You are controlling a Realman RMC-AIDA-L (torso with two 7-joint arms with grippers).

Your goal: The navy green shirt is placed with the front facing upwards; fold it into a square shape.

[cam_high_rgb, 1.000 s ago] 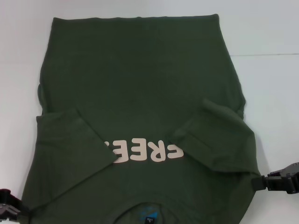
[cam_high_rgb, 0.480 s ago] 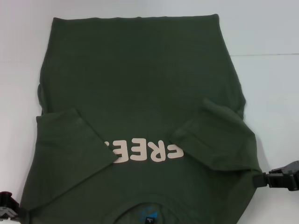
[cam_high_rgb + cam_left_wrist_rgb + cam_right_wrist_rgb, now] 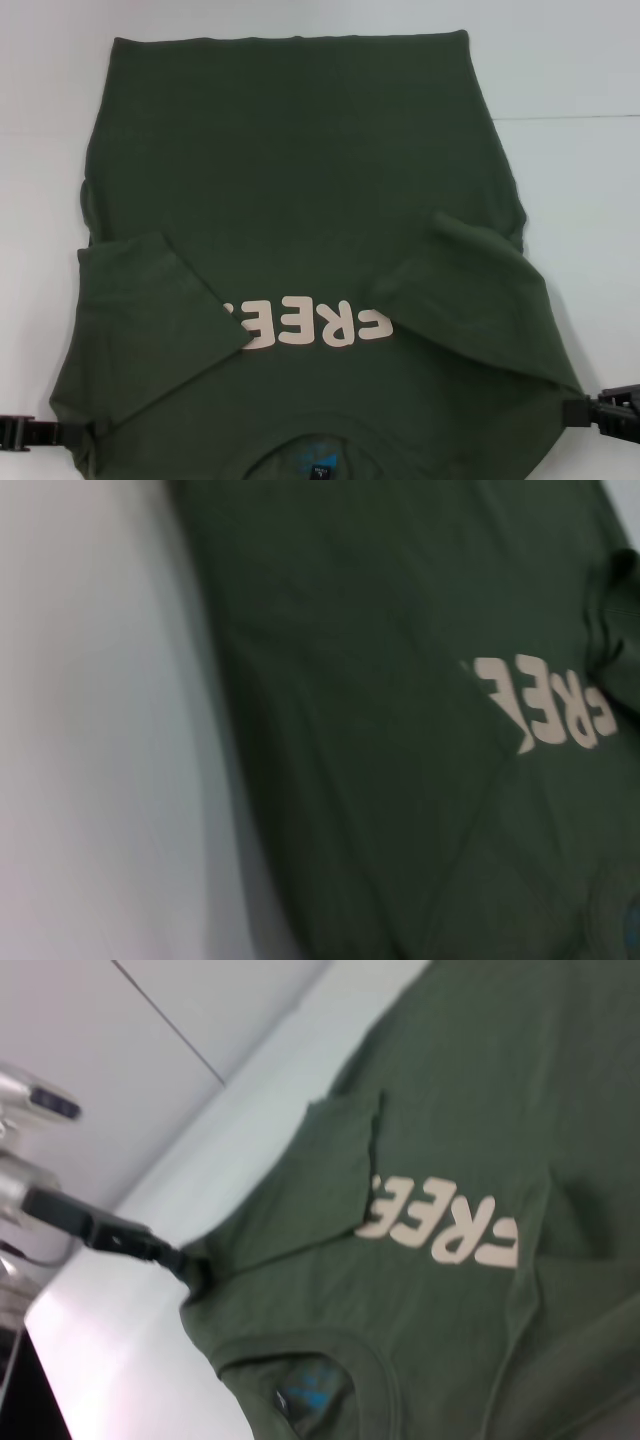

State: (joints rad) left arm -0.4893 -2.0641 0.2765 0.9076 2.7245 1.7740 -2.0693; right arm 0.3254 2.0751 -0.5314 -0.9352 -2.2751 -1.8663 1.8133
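White table (image 3: 580, 200), matte, evenly lit, no hard shadows. 1 thin seam line across surface at approx 3 o'clock in head view. Right wrist view: pale panel w/ dark diagonal seam (image 3: 170, 1025) beyond table edge.

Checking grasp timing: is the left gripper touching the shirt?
Touching. The right wrist view shows the left gripper meeting the shirt at its shoulder edge, cloth bunched there.

Even bright light falls from above with soft shadows, and the left wrist view is blurred throughout.
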